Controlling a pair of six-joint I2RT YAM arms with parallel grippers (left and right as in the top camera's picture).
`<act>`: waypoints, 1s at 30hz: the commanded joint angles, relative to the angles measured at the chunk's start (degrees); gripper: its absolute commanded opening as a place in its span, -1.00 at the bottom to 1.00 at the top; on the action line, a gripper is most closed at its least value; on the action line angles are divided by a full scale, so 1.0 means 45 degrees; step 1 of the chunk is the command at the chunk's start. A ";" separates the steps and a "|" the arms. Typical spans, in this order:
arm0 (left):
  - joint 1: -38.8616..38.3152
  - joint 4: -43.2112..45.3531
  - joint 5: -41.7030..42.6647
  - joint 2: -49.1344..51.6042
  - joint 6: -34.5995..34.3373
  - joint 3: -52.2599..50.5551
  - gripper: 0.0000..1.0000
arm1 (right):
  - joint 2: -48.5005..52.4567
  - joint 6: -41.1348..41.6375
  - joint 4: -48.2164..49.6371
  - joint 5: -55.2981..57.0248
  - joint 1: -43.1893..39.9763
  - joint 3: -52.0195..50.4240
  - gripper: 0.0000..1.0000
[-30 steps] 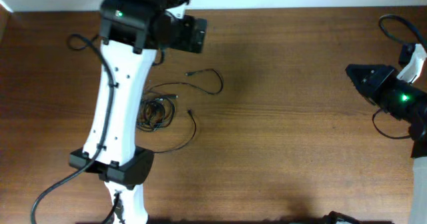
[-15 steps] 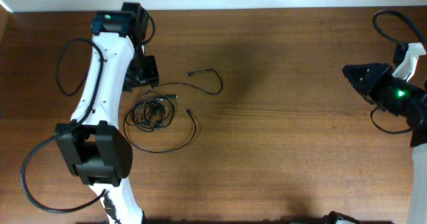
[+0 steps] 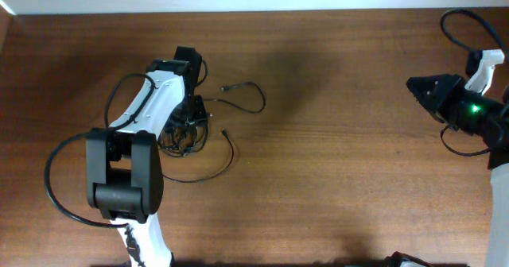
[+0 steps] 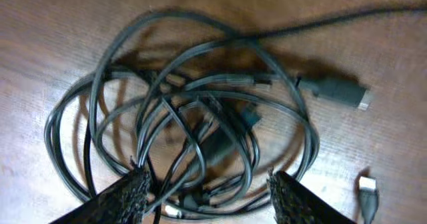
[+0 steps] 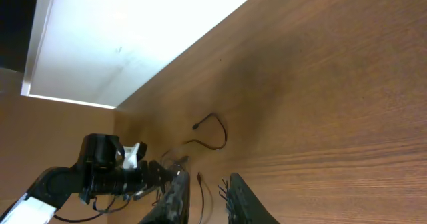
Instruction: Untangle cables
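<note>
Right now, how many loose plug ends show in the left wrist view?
2: one plug right of the cable tangle, a second plug at the lower right corner. More may hide inside the tangle.

Overhead: the worktop (image 3: pixel 334 156) is being looked down on squarely from far above, with the left arm (image 3: pixel 155 108) and right arm (image 3: pixel 469 112) both being taken in.
Left wrist: the cables (image 4: pixel 200 117) are being viewed steeply downward from very close, filling the frame.
Right wrist: the worktop is being viewed low and slantwise from far off, toward the left arm.
Shared: the cables are being caught in all three views.
</note>
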 commanded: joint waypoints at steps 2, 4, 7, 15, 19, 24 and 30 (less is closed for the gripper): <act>0.0000 0.0607 -0.0393 0.0029 -0.0306 -0.0049 0.23 | 0.0034 -0.0228 -0.0053 0.0019 0.0058 0.0146 -0.57; 0.0005 0.0607 -0.0389 0.0233 -0.0306 -0.0049 0.20 | 0.0034 -0.0228 -0.0053 0.0019 0.0058 0.0146 -0.55; 0.0005 0.0661 -0.0393 0.0665 -0.0311 -0.0058 0.15 | 0.0034 -0.0228 -0.0097 0.0019 0.0058 0.0146 -0.54; 0.0005 0.1379 -0.0209 0.1846 -0.0355 -0.0073 -0.10 | 0.0034 -0.0515 -0.0330 0.0019 0.0058 0.0146 -0.53; 0.0005 0.2565 -0.0306 0.1846 -0.0350 -0.0010 -0.69 | 0.0034 -0.0515 -0.0335 0.0019 0.0058 0.0146 -0.53; -0.0034 0.1899 -0.0029 0.1647 -0.0015 0.1889 -1.00 | 0.0039 -0.0520 -0.0607 0.0015 0.0112 0.0146 -0.52; -0.0034 -0.0321 0.4741 0.0034 -0.0015 0.5960 -1.00 | 0.0039 -0.0500 0.0393 0.0019 0.2837 0.0146 -0.52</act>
